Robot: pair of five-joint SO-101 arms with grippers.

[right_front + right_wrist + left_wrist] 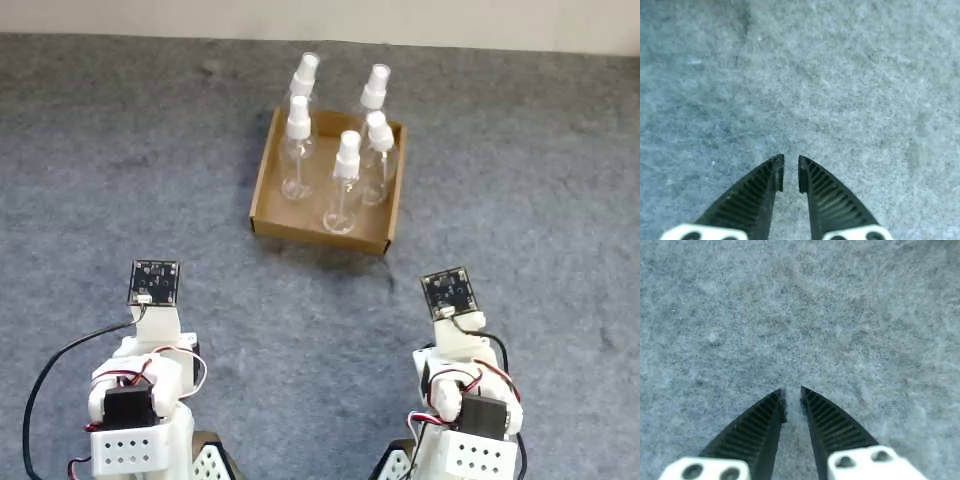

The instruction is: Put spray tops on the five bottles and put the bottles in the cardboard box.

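Your five spray-topped bottles [343,190] all stand in the cardboard box [318,238]; your left gripper [792,396] and right gripper [791,164] are both pinched closed, empty.

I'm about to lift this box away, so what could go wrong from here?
1. The bottles stand close together and rise well above the low wall of the cardboard box; a jolt might tip one into the others.
2. Whether every spray top is fully seated cannot be told from above; a loose one might come off in handling.
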